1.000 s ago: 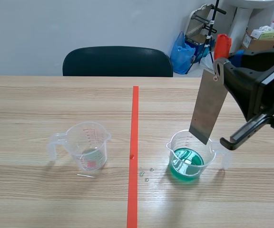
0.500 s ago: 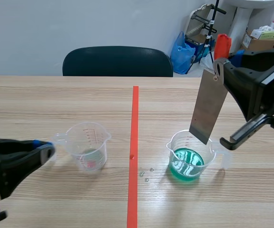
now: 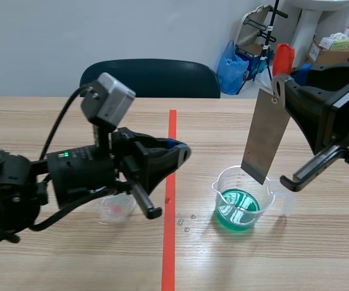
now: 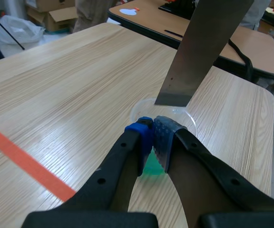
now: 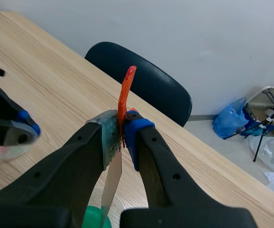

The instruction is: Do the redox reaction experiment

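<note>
Right gripper [image 5: 120, 130] is clamped on the top end of the flat grey metal strip [image 3: 263, 136], jaws pinched tight on it w/ an orange-red tag [image 5: 125, 90] sticking up btwn the pads. Strip hangs near-vertical, slightly tilted. Its lower edge sits over the mouth of the clear plastic measuring cup of green liquid [image 3: 241, 203], right of the orange-red tape line [image 3: 170, 182]. Looks above the liquid, not in it, tho hard to be sure.

Left gripper [image 3: 181, 150] lies across the tape line, pointing at that cup, jaws closed pad-to-pad w/ nothing held. Its wrist view puts the tips just short of the cup's near rim. A second clear plastic measuring cup [image 3: 115, 209], approx empty, stands under the left arm, mostly hidden. A few small clear bits [image 3: 186, 221], drops maybe, lie on the wooden table [image 3: 41, 133] beside the green cup.

Handling, as a guess: strip is thin, stiff, smooth & light, so the top-end pinch is the right hold, but it could swing or slip if jolted, so lower it straight. Cup is light thin plastic, prob tips easily & the liquid will slosh. Steady it at the handle [image 3: 286, 203] or wall, not the rim
</note>
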Tool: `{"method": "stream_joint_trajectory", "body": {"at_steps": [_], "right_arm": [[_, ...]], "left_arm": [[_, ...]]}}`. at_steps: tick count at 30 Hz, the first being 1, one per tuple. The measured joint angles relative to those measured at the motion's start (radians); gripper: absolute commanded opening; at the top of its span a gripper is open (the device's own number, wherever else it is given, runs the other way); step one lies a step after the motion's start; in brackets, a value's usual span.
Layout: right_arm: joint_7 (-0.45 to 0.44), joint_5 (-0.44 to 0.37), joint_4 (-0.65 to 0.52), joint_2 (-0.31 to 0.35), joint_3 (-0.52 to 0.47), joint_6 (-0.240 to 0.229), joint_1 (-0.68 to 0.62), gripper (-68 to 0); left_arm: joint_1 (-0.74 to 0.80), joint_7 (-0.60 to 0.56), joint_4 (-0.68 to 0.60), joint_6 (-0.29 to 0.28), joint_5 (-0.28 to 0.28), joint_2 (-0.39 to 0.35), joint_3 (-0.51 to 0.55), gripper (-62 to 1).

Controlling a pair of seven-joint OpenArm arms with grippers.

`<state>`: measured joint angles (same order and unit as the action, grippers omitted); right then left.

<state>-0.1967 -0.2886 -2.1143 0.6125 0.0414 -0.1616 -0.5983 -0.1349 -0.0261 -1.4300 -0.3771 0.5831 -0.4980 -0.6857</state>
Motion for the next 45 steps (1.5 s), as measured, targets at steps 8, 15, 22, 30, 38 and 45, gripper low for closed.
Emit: {"method": "stream_joint_trajectory", "body": {"at_steps": [8,15,22,30,38,45], "right_arm": [[0.000,0.000,0.000,0.000,0.000,0.000,0.000,-66.2],[0.000,0.000,0.000,0.000,0.000,0.000,0.000,-66.2],[0.000,0.000,0.000,0.000,0.000,0.000,0.000,-66.2],[0.000,0.000,0.000,0.000,0.000,0.000,0.000,-66.2],[0.000,0.000,0.000,0.000,0.000,0.000,0.000,-66.2],[-0.001,0.000,0.000,0.000,0.000,0.000,0.002,-66.2]], "left_arm": [[-0.111,0.016,0.166,0.041,0.028,0.138,-0.103,-58.2],[-0.165,0.035,0.204,0.041,0.028,0.196,-0.128,-58.2],[-0.164,0.037,0.204,0.041,0.027,0.204,-0.127,-58.2],[-0.161,0.037,0.204,0.041,0.028,0.201,-0.127,-58.2],[-0.147,0.027,0.203,0.037,0.010,0.148,-0.101,-58.2],[0.055,-0.090,0.125,-0.030,0.014,-0.084,0.185,-58.2]]}}
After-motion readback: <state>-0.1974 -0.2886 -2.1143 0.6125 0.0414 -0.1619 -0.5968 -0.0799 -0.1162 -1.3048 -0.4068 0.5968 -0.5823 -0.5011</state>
